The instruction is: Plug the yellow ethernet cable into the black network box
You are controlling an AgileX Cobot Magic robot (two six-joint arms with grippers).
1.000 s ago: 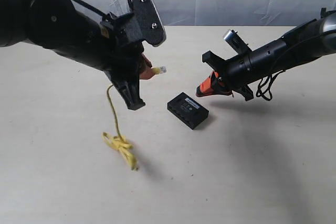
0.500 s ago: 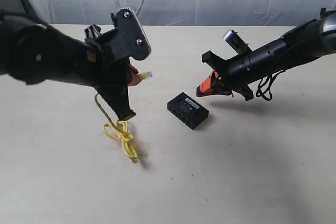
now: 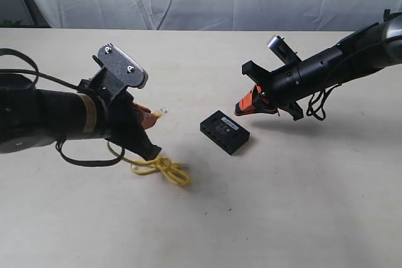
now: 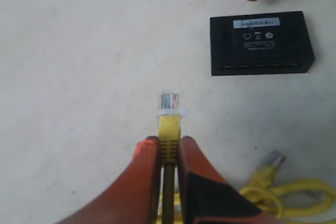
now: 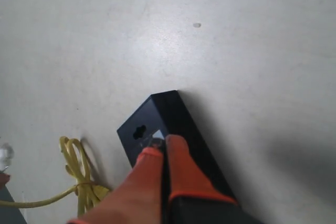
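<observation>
Left gripper (image 3: pixel 152 116) sits lower than a second ago and has drawn back from the black network box (image 3: pixel 225 132). It is clenched on the yellow ethernet cable (image 3: pixel 160 166) just behind the clear plug, which juts past the fingertips. Slack coil shifted toward the box, now on the table (image 3: pixel 282 218) beneath the gripper. Box lies ahead of the plug, ports facing it, bare table between. Right gripper (image 3: pixel 246 106) unmoved, fingers pressed together, empty, just past the box's far side
</observation>
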